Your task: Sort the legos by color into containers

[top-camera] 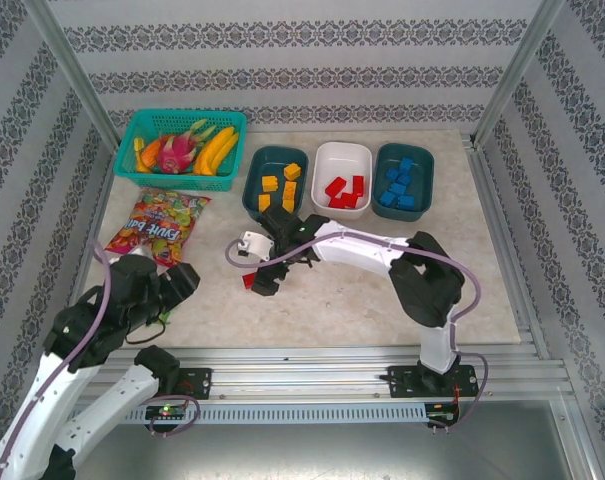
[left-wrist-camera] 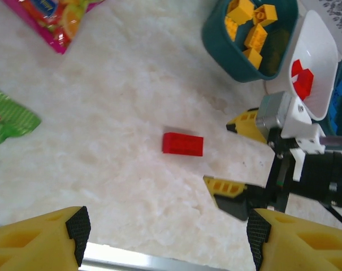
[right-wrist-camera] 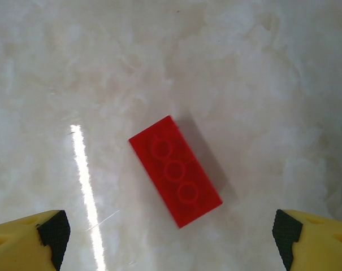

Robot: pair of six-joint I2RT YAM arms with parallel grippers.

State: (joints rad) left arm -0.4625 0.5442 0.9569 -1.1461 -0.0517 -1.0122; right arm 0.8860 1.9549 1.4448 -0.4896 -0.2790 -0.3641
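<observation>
Marbled table [top-camera: 382, 300]: red lego [right-wrist-camera: 175, 170] lies flat, untouched; right gripper [right-wrist-camera: 169, 232] spread wide directly above it; left gripper [left-wrist-camera: 165, 231] spread, empty.

Three tubs [top-camera: 342, 160] stand in a row far on the worktop [top-camera: 382, 300], legos [top-camera: 344, 190] in each. Left of them is a basket [top-camera: 172, 183], and nearer, a snack bag [top-camera: 160, 226]. One stray lego [top-camera: 248, 281] lies near of the left tub.

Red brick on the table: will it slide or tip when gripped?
Probably rigid: the red brick looks like hard plastic. Lying flat, studs down, it should not tip. It sits skewed to the right gripper on a glossy table, so it may swivel.
</observation>
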